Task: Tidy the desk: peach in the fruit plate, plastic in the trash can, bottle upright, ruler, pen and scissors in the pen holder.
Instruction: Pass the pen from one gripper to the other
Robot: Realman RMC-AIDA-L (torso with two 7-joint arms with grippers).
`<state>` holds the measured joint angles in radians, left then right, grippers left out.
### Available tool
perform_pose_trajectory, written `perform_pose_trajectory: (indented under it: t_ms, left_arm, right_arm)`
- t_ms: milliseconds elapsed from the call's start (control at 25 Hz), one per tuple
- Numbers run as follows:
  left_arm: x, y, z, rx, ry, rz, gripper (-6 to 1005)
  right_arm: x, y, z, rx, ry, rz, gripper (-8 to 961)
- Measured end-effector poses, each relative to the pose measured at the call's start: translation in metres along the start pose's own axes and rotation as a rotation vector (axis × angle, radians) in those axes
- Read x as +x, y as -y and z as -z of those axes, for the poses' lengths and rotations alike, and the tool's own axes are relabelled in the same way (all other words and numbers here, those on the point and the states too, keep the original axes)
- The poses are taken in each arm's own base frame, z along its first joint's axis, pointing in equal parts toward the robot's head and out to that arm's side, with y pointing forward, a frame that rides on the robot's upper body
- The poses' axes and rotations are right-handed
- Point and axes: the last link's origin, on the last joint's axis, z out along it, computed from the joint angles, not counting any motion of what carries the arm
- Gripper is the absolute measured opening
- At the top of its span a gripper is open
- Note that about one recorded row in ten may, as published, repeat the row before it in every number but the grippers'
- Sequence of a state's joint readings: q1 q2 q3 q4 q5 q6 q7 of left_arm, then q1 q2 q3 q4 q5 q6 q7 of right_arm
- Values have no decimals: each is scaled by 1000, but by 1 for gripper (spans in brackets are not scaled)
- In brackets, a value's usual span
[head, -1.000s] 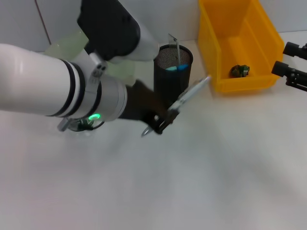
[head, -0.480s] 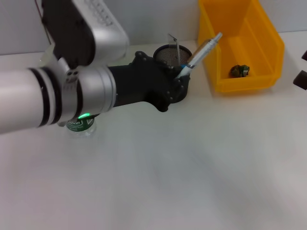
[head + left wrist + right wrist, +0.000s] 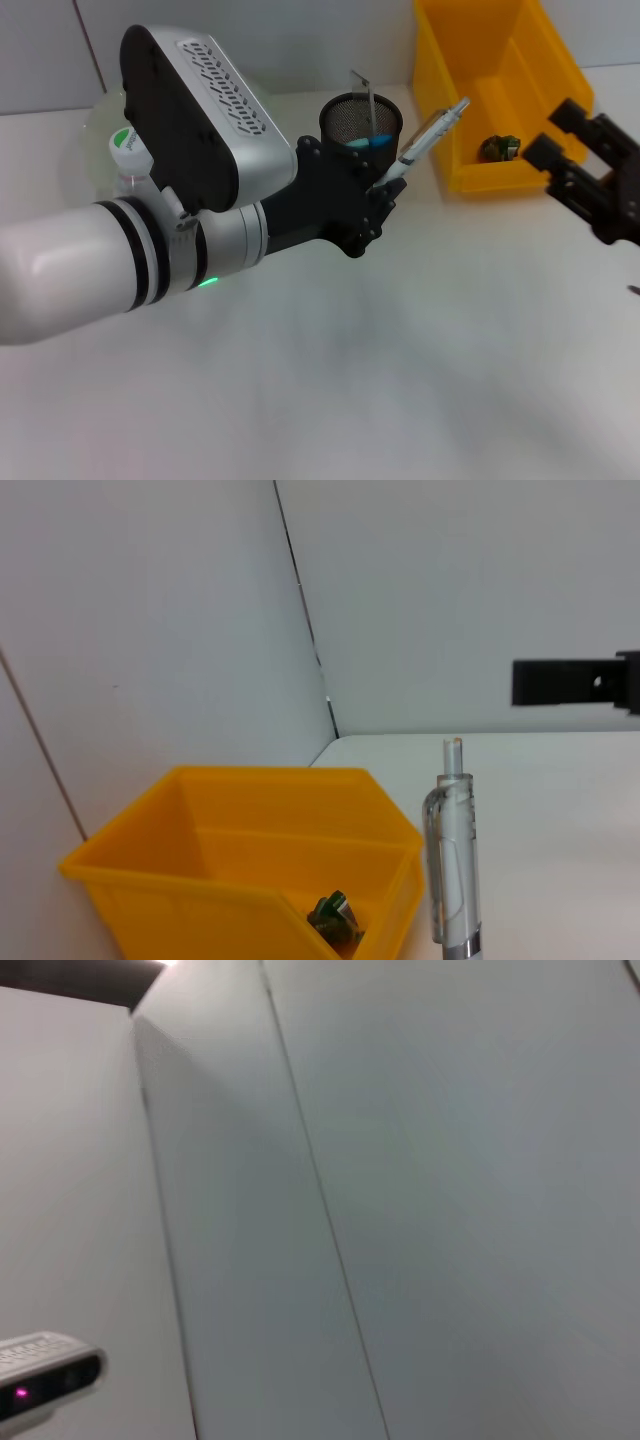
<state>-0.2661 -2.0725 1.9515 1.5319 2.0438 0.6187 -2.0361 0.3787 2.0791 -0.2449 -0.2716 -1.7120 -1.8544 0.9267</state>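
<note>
One pen (image 3: pixel 428 140) clamped in left fingers (image 3: pixel 385 187), tilted beside pen holder (image 3: pixel 360 135)

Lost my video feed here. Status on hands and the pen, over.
Left hand shut on pen, tilted, beside pen holder, not in yet. Right hand open, moving by yellow bin. Nothing blocking the holder.

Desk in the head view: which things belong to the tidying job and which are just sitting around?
Part of the job:
- silver click pen, held by the left gripper
- black mesh pen holder
- yellow plastic bin holding a crumpled green scrap
- clear bottle with a green-and-white cap
- right gripper, moving beside the bin

Just there:
- white desk
</note>
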Motion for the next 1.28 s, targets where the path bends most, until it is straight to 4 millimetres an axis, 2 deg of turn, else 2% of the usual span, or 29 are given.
perform_pose_trajectory:
  t_ms: [200, 600, 1280]
  left_arm:
    - [0, -2, -3, 29, -17, -18, 194]
    - [-4, -8, -4, 20, -104, -21, 209]
    - [-13, -9, -13, 0, -83, -22, 233]
  right_arm:
    - [11, -3, -11, 10, -3, -6, 697]
    - [19, -5, -25, 3, -9, -39, 697]
    - [29, -9, -44, -8, -23, -57, 696]
